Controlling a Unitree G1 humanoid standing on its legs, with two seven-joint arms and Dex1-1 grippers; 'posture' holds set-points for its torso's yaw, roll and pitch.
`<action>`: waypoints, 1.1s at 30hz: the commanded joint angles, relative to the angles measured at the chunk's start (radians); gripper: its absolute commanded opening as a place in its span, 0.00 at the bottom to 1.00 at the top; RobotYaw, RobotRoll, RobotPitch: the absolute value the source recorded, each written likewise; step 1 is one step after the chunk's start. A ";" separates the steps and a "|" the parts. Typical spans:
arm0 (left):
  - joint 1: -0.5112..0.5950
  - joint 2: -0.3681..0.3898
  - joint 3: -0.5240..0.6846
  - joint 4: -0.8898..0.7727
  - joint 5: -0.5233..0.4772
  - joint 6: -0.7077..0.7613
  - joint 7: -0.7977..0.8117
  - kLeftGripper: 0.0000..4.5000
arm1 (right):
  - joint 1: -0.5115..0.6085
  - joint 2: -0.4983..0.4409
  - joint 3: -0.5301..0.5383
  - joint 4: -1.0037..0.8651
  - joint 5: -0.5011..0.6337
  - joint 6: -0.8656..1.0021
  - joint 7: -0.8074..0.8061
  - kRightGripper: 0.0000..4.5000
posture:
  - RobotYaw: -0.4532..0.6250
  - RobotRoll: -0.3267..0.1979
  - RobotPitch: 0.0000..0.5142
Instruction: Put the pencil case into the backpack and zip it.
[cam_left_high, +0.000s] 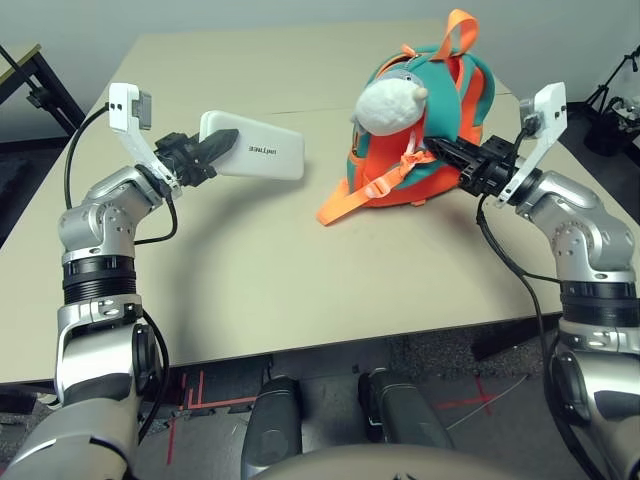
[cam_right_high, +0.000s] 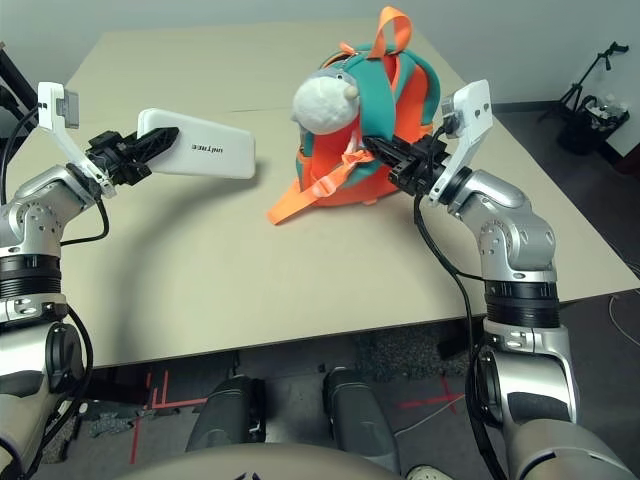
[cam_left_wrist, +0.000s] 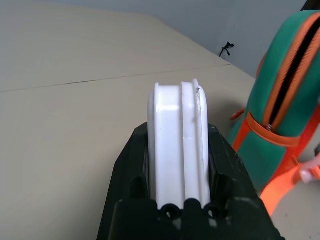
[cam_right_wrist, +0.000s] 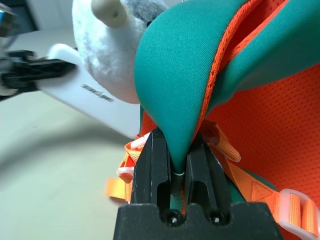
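The left gripper (cam_left_high: 205, 152) clamps one end of the white pencil case (cam_left_high: 255, 147), holding it above the table (cam_left_high: 250, 260), its free end pointing toward three o'clock. The right gripper (cam_right_wrist: 172, 165) is pinched on a teal strap of the backpack (cam_left_high: 425, 120), which stands at the table's one o'clock, plush animal (cam_left_high: 392, 100) facing the case.

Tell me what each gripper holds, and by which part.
Left gripper holds the pencil case by one short end. Right gripper pinches a teal strap of the backpack.
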 joint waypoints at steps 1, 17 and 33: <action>-0.008 0.029 -0.003 -0.042 0.002 -0.012 -0.026 0.28 | 0.017 -0.014 -0.004 -0.158 0.091 0.058 0.005 0.01 | 0.33 0.62 0.16; -0.075 0.122 0.063 -0.205 -0.072 -0.016 -0.055 0.28 | 0.184 -0.035 0.086 -0.288 0.164 0.177 0.014 0.01 | 0.35 0.62 0.14; -0.183 0.387 0.131 -0.262 -0.330 0.248 -0.293 0.28 | 0.193 -0.067 0.121 -0.177 0.089 0.085 0.057 0.01 | 0.38 0.62 0.10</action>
